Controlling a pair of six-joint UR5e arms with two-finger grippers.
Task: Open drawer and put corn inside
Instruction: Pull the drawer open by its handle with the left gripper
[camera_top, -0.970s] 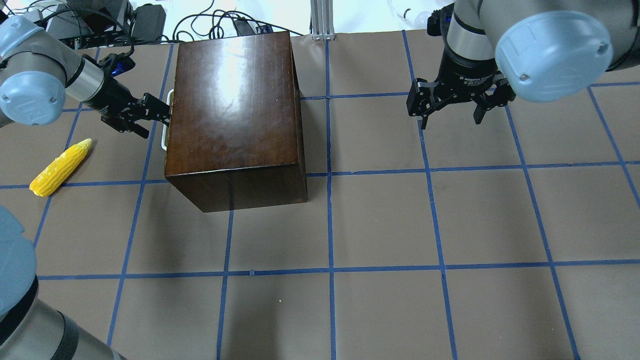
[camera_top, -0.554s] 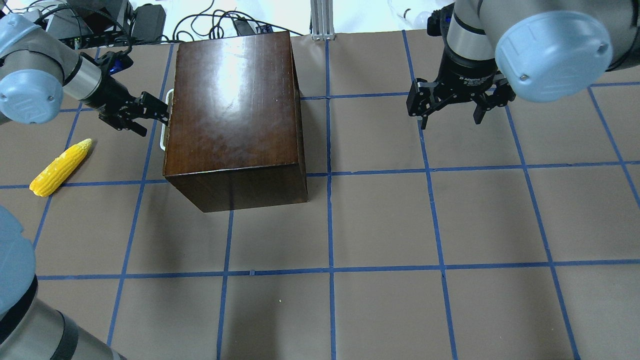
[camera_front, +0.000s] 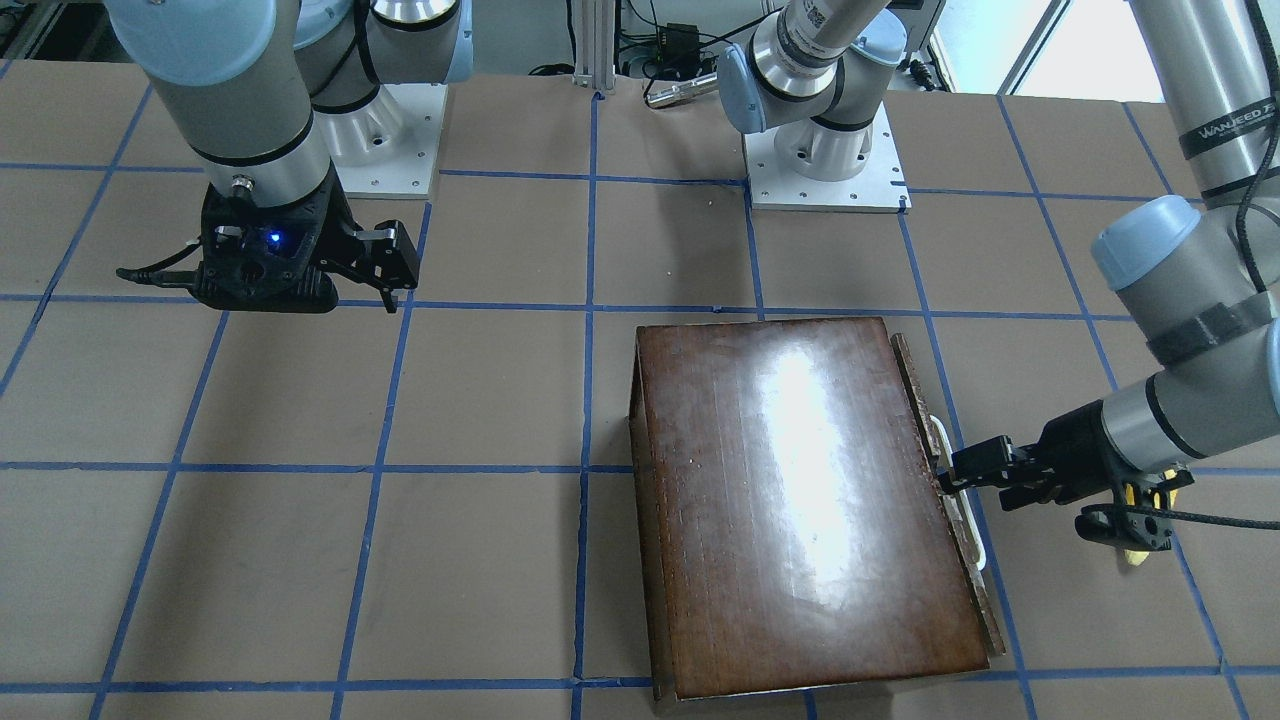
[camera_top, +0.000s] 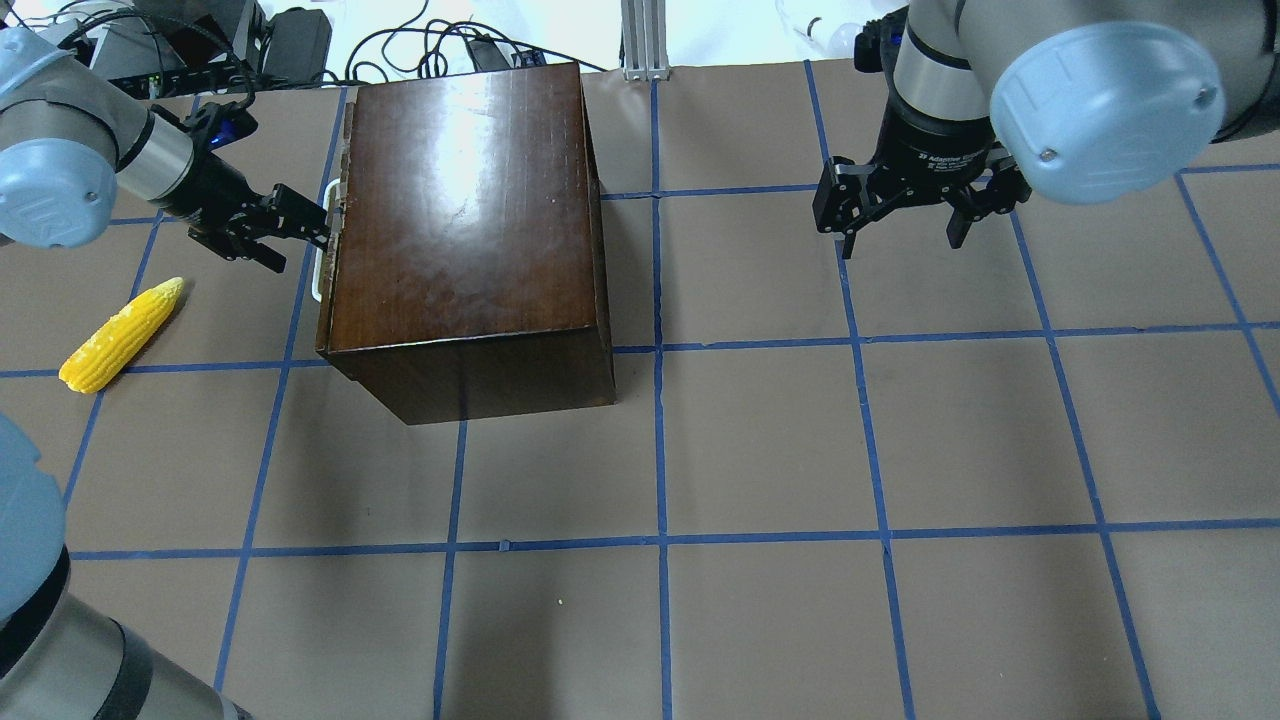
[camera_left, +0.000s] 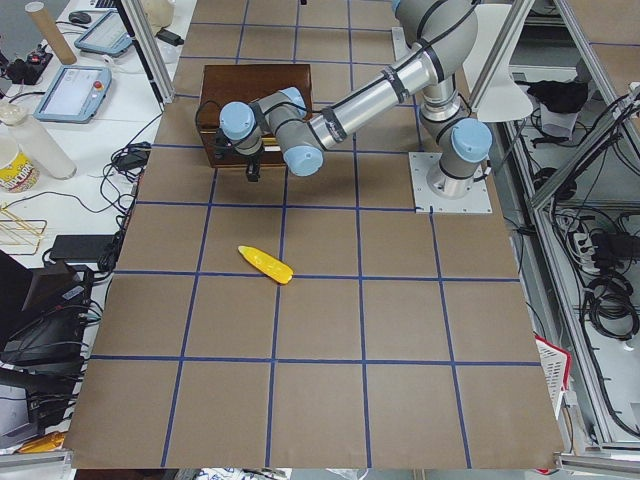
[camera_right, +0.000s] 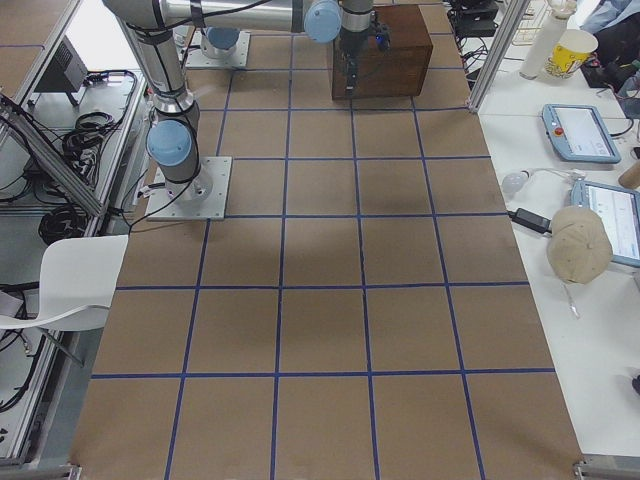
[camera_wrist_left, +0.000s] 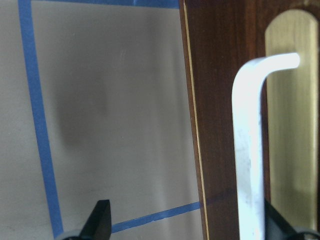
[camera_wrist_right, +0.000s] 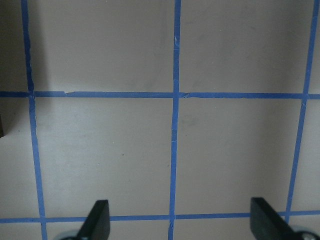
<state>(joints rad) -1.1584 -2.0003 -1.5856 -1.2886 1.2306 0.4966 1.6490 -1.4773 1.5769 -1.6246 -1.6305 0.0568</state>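
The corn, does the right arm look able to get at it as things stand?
Probably not. The corn lies at the table's left end, and the dark box stands between it and the open right gripper. The left gripper, at the drawer handle, is far nearer.

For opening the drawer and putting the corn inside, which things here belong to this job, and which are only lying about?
Belonging to the job: drawer, its dark box, corn, left pincer at the handle.
Only lying about: idle right pincer, beige cap, paper cup, tablet.
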